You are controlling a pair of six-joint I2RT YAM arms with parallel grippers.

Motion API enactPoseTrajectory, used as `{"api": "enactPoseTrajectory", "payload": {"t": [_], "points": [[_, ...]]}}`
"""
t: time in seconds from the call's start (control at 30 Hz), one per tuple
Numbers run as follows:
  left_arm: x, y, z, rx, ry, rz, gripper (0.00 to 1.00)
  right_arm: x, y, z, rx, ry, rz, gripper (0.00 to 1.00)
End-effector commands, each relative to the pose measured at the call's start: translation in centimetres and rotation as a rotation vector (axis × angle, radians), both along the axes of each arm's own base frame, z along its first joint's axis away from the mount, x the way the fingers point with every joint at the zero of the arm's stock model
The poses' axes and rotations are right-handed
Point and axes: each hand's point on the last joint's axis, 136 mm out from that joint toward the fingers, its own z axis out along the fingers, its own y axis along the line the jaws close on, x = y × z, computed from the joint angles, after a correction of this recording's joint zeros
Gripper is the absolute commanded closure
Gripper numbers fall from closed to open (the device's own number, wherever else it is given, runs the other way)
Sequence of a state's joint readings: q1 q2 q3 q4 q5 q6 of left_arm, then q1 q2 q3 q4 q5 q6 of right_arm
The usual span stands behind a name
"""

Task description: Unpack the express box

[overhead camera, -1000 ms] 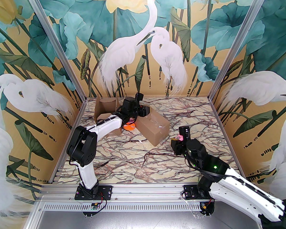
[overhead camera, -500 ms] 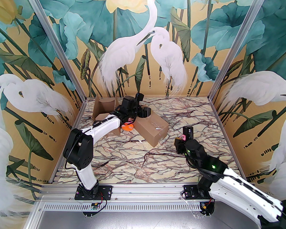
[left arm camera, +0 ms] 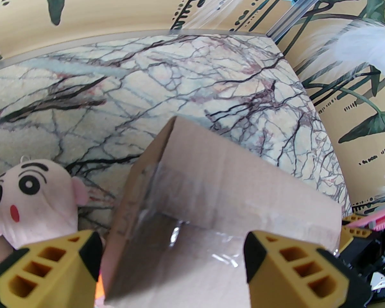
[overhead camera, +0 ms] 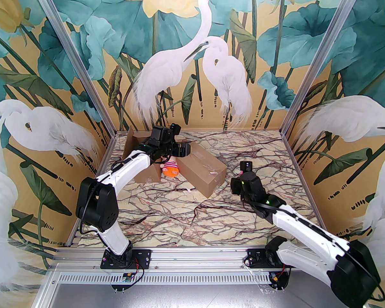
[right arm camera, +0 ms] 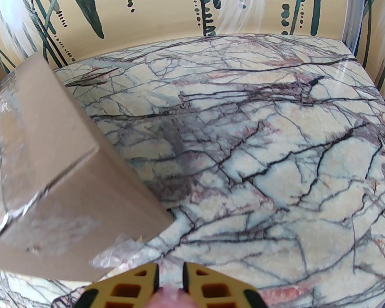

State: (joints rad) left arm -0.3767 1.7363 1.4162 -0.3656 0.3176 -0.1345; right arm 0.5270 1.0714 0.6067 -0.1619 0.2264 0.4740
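left gripper [left arm camera: 171, 247] spread wide over taped cardboard box [overhead camera: 205, 169], plush doll [overhead camera: 170, 169] just left of it, right gripper [right arm camera: 170, 278] clenched on pink object [left arm camera: 380, 220] right of box

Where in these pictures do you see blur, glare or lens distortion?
Right wrist view: the cardboard box is smeared by blur on its left, and its clear tape glares. Left wrist view: fisheye bends the table edge; tape glares again; the plush doll is sharp. Top view: even light, sharp, only soft shadows.
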Motion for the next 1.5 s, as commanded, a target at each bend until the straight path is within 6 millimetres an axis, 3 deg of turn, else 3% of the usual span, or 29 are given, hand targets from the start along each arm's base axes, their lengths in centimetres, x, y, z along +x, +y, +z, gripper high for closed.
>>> {"api": "enactPoseTrajectory", "payload": {"t": [0.0,0.2,0.5,0.6,0.73,0.87,0.93,0.97,1.1,1.23,1.37,1.47], "points": [[-1.1,-0.3,-2.2,-0.008,0.075,-0.039,0.21,2.2,1.3,2.5,0.034,-0.06,0.049,1.0],[-2.9,-1.3,-3.1,-0.087,0.142,-0.081,0.21,5.0,1.7,2.7,0.029,-0.06,0.064,1.0],[-7.8,-2.5,-1.2,-0.132,0.132,-0.108,0.22,6.4,1.6,3.7,0.033,-0.107,0.089,1.0],[-8.6,-1.2,-1.6,-0.022,0.086,-0.056,0.22,6.5,0.9,3.8,0.012,-0.114,0.064,1.0],[-9.2,0.6,0.5,0.058,-0.066,-0.049,0.21,6.7,-1.8,4.0,0.0,-0.11,-0.023,1.0],[-8.8,3.5,2.7,0.274,-0.3,-0.03,0.19,6.4,-4.3,4.2,0.181,-0.096,-0.143,1.0],[-9.6,2.4,4.3,0.328,-0.478,-0.144,0.11,5.8,-4.7,5.0,0.281,-0.135,-0.175,1.0],[-10.3,1.4,4.9,0.364,-0.576,-0.226,0.01,5.5,-4.7,5.5,0.327,-0.158,-0.19,1.0],[-12.7,-2.5,4.9,0.435,-0.764,-0.508,0.01,4.5,-4.9,6.5,0.47,-0.208,-0.226,1.0],[-14.4,-5.9,3.0,0.502,-0.867,-0.732,0.0,3.9,-4.5,6.8,0.61,-0.222,-0.23,1.0],[-15.4,-8.6,2.0,0.529,-0.996,-0.879,0.0,3.6,-4.6,7.0,0.691,-0.243,-0.247,1.0],[-15.6,-9.8,1.3,0.519,-0.999,-0.955,0.0,3.5,-4.5,7.2,0.707,-0.25,-0.241,1.0]]}}
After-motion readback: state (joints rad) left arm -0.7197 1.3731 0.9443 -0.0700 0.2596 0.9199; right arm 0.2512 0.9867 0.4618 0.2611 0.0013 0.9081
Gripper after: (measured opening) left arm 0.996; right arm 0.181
